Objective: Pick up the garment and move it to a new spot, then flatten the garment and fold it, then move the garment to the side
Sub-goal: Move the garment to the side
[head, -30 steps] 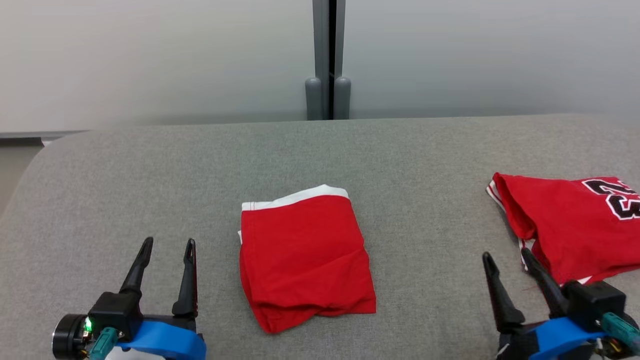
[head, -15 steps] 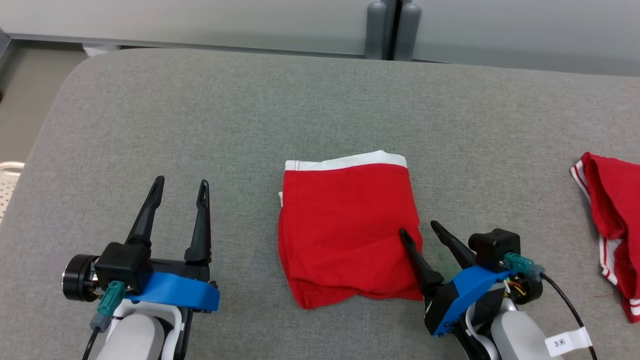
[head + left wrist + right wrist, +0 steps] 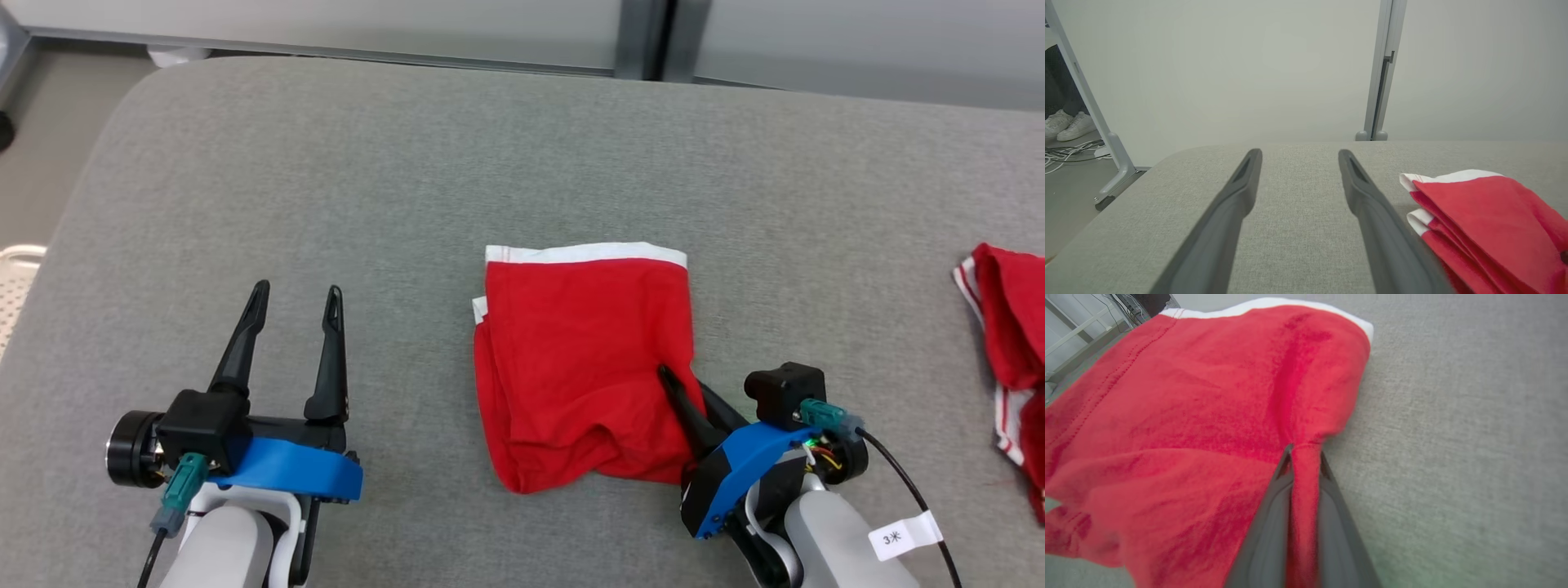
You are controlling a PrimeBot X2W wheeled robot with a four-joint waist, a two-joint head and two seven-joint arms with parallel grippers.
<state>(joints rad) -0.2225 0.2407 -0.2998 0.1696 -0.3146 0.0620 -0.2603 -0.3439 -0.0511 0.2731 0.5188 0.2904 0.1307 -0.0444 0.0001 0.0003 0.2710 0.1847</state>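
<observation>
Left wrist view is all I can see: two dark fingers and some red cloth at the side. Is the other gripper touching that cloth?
Observer: Yes. The right gripper is shut on the folded red garment, at the right corner closest to the robot, with a pinch of cloth between its jaws.
Operator: Are there any more clothes?
Observer: One more. A second red garment with white stripes lies apart from the first, far to the right on the grey table.
</observation>
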